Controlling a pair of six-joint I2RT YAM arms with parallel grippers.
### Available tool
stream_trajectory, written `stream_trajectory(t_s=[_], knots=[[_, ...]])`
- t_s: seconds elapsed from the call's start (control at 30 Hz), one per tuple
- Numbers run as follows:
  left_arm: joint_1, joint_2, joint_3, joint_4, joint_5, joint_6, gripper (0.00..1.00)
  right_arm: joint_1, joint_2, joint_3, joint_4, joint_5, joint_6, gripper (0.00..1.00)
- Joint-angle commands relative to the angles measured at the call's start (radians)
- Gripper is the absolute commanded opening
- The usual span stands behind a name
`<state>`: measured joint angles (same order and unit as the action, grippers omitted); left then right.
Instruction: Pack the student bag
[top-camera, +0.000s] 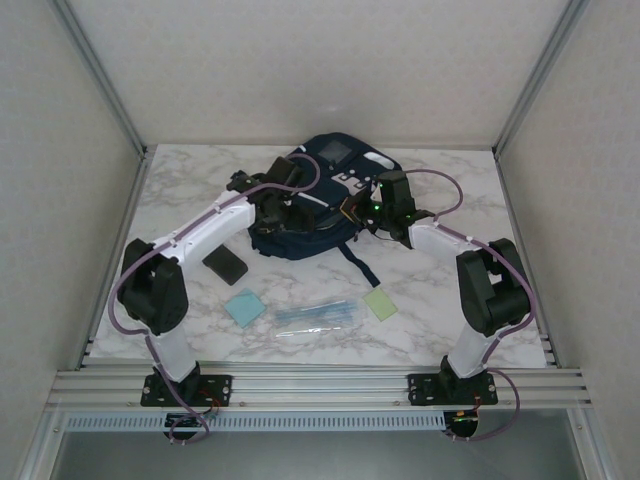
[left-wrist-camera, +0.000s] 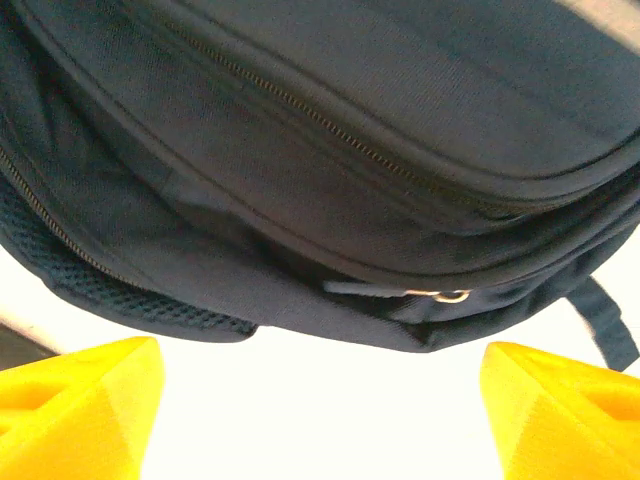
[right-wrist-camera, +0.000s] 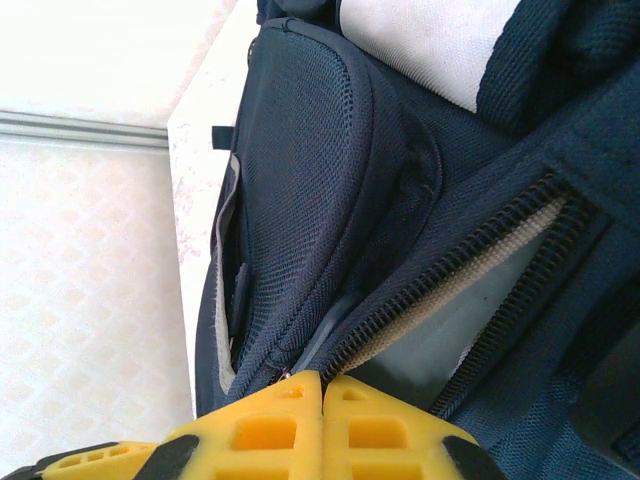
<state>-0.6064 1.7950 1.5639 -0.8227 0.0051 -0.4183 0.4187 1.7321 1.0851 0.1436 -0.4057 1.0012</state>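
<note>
Ana: At the far middle of the marbled white table (top-camera: 180, 180) lies the student bag (top-camera: 310, 240) — dark navy, its grey patch (top-camera: 337, 152) turned toward the back wall (top-camera: 320, 70).

Ben: And the room around it?

Ana: Pale textured panels on 3 sides, slanting aluminium posts (top-camera: 100, 75) at the 2 back corners, and a ribbed metal rail (top-camera: 320, 385) along the near edge, where both arm bases are bolted.

Ben: What else sits on the marble?

Ana: 4 things, all nearer than the bag: a flat black object (top-camera: 225, 265) at the left, a pale blue square (top-camera: 244, 307), a clear pouch (top-camera: 315, 315) holding thin blue sticks, and a pale green square (top-camera: 380, 303).

Ben: The left gripper?

Ana: The left gripper (left-wrist-camera: 320, 400) stands wide, its yellow fingers (left-wrist-camera: 80, 400) at the 2 lower corners of the wrist view with bare tabletop between them. The bag's edge is just beyond, untouched.

Ben: The right one?

Ana: The right gripper (right-wrist-camera: 322, 395) is pressed closed, fingertips meeting at the end of an open zip (right-wrist-camera: 450, 290) that shows pale lining. Whether a pull tab sits between them — I cannot tell.
</note>
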Motion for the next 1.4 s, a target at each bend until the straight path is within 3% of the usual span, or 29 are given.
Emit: stream_trajectory(t_s=[0.0, 0.23, 0.47, 0.73, 1.03, 1.23, 1.37], knots=[[-0.006, 0.031, 0.019, 0.012, 0.078, 0.057, 0.75, -0.009, -0.011, 0.021, 0.043, -0.014, -0.028, 0.0], [-0.028, 0.109, 0.014, -0.002, 0.039, 0.244, 0.6, -0.008, -0.017, 0.019, 0.046, -0.017, -0.024, 0.0], [-0.026, 0.163, 0.013, 0.092, -0.025, 0.311, 0.63, -0.008, -0.035, 0.021, 0.042, -0.027, -0.027, 0.0], [-0.027, 0.198, 0.069, 0.166, 0.083, 0.315, 0.66, -0.011, -0.044, 0.021, 0.042, -0.027, -0.027, 0.0], [-0.041, 0.154, 0.076, 0.165, 0.172, 0.296, 0.0, -0.024, -0.041, 0.016, 0.033, -0.031, -0.031, 0.0], [-0.041, 0.111, 0.089, 0.077, 0.165, 0.317, 0.0, -0.045, -0.038, 0.017, 0.025, -0.035, -0.038, 0.0], [-0.032, 0.081, 0.049, 0.006, 0.028, 0.372, 0.0, -0.069, -0.053, 0.008, 0.019, -0.034, -0.046, 0.0]])
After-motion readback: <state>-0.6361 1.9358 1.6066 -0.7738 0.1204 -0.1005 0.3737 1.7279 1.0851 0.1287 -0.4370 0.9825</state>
